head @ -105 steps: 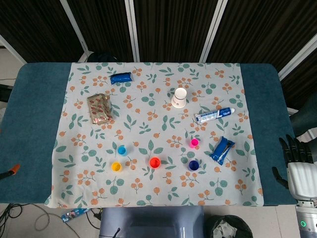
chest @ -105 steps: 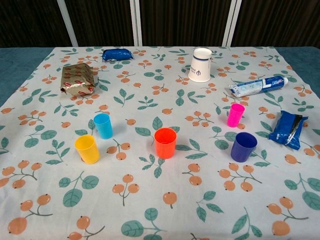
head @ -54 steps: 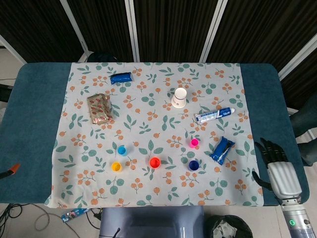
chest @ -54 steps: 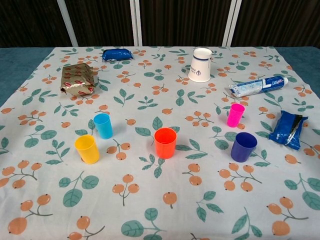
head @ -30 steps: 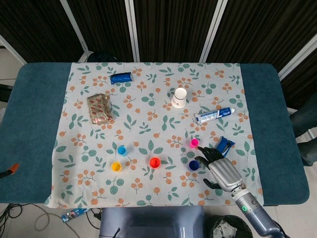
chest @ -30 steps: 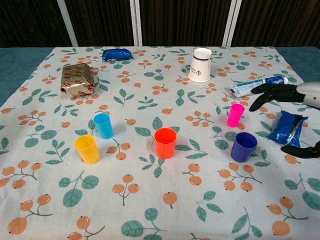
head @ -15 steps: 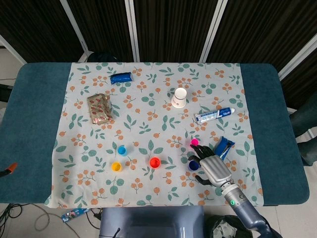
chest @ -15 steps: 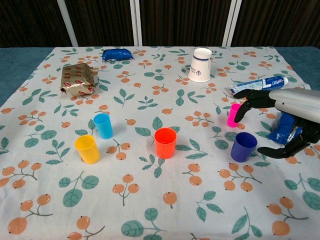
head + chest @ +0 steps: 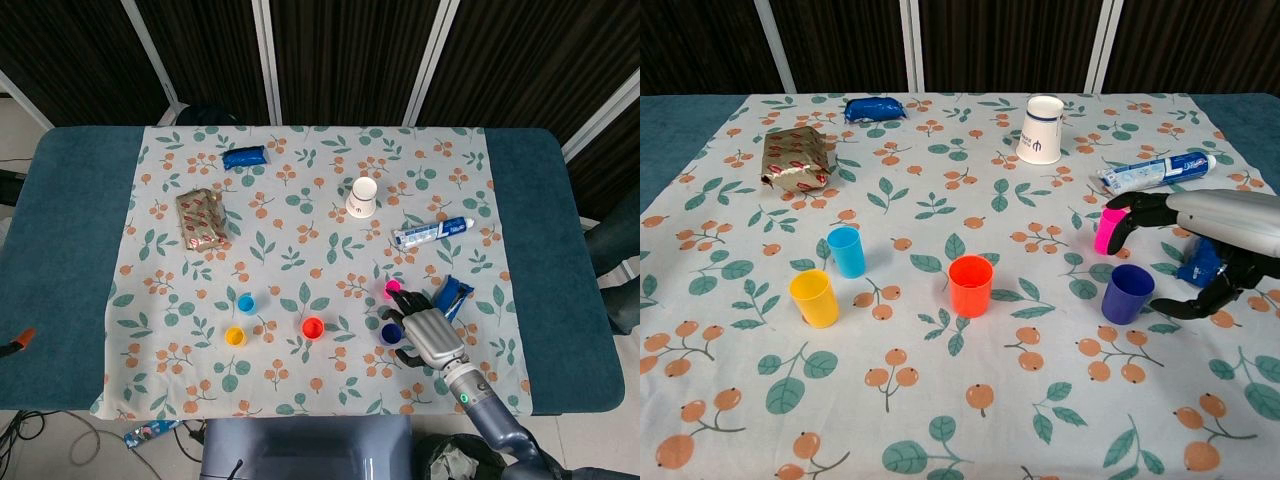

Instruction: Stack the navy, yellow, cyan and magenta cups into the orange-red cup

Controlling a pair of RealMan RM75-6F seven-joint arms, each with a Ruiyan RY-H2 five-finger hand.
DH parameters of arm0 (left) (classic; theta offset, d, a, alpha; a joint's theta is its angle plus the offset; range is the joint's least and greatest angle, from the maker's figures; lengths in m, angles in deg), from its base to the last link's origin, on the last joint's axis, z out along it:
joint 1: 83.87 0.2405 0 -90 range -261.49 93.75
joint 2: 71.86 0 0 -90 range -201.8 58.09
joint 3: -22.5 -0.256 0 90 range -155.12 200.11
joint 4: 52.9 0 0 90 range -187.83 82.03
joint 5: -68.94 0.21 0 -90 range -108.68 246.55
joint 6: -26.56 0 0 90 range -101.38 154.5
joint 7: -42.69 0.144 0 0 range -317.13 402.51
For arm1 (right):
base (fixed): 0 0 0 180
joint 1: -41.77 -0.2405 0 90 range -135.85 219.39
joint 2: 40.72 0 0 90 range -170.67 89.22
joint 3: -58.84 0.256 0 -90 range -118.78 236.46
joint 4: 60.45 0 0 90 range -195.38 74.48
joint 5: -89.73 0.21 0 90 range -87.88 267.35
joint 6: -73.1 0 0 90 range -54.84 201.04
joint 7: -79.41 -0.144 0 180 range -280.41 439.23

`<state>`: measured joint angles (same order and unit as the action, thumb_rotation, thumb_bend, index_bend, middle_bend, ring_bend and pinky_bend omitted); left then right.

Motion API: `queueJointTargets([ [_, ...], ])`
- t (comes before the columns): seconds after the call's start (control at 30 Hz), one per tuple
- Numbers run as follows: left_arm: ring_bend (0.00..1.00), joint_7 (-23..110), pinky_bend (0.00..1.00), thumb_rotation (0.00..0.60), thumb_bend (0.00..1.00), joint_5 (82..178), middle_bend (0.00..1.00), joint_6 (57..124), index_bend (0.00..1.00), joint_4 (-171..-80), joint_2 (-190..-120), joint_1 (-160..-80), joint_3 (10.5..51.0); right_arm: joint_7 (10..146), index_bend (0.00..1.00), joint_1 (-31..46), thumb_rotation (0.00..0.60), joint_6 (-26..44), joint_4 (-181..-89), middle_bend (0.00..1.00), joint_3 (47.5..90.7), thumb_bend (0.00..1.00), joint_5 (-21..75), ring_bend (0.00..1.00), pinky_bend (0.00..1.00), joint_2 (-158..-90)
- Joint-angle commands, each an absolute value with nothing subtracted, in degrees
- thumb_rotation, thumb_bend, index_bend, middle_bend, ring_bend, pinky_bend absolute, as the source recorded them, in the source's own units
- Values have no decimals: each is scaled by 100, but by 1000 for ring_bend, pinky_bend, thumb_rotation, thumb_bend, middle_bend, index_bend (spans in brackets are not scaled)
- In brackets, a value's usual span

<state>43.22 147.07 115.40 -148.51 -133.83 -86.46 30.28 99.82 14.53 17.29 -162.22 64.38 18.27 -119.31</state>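
The navy cup [image 9: 1127, 293] stands upright at about three o'clock from the orange-red cup [image 9: 971, 285]; it looks light, rigid and slick, best taken around its side wall. The right hand [image 9: 1200, 240] hovers just beside it, fingers spread, holding nothing; only the left hand's tip is seen. A floral tablecloth [image 9: 940, 400] over a teal table, dark panels at twelve o'clock.

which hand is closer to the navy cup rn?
Right. The right hand hovers open just beside the navy cup, fingers apart and not touching it. The left hand's tip shows at the head view's left edge.
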Motion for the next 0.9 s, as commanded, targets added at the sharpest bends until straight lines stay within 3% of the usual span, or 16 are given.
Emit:
queueJointTargets([
  [0.03,0,4330,0,600,77,14706,0,11539,37,-14856,-13386,-8647,3028,9999,291,1418,600,1738,-16184,0,6434,388,1860,32,93,-11962],
  [0.9,0,4404,0,600,77,14656,0,11587,37,-14888,-13409,-8634,3064,9985,377,1268,600,1653,-15915,0,6354,388,1949,39,113,-12147],
])
